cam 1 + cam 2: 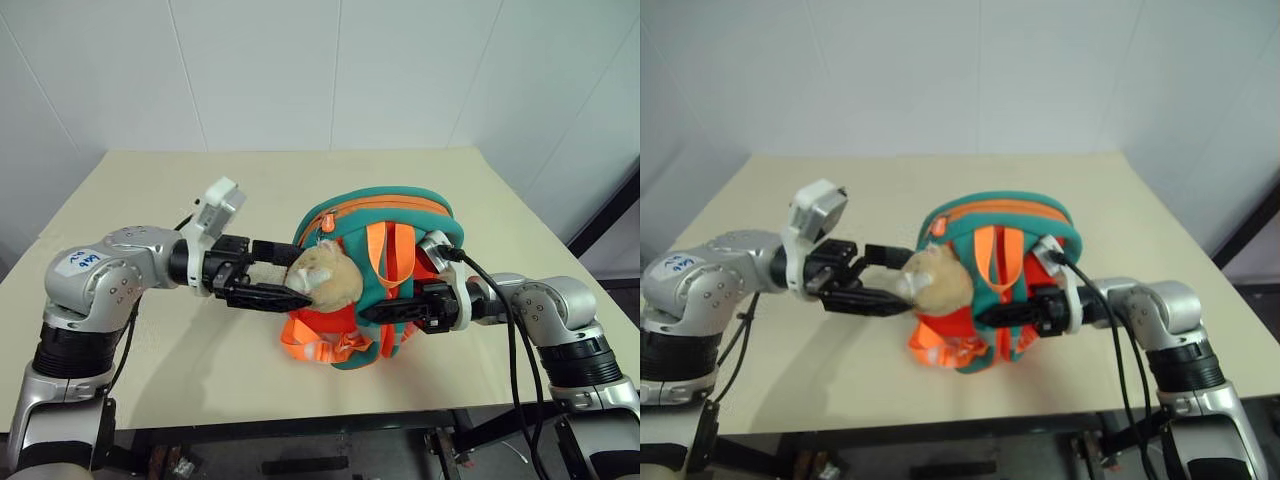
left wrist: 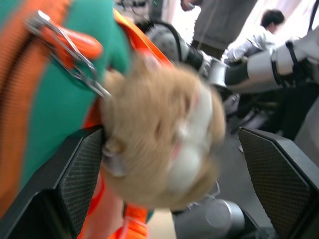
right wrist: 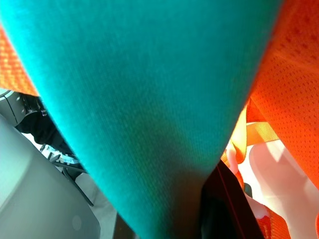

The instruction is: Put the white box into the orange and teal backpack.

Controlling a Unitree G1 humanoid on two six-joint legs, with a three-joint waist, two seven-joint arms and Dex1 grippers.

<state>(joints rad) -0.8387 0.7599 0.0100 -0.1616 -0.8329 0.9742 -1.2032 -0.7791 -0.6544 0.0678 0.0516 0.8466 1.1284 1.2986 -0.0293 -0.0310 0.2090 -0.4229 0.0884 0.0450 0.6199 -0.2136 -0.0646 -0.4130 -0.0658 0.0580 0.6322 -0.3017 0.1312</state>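
Both arms (image 1: 110,270) are silver-grey metal with rounded joint housings dotted with small dark screws, and black ribbed collars between the segments.

The left upper arm carries a white sticker (image 1: 84,263) with blue handwriting, too small to read. A white block-shaped wrist camera housing (image 1: 217,208) sits at about 2 o'clock from that sticker, on a white bracket.

The left gripper (image 1: 272,275) is black, with two long flat fingers; the left wrist view shows their pads (image 2: 82,181) textured in a fine dark grid.

The right gripper (image 1: 395,308) is black too, behind a white wrist mount (image 1: 440,250). Thick black cables (image 1: 515,340) run from that mount toward 5 o'clock along the right arm (image 1: 555,305).
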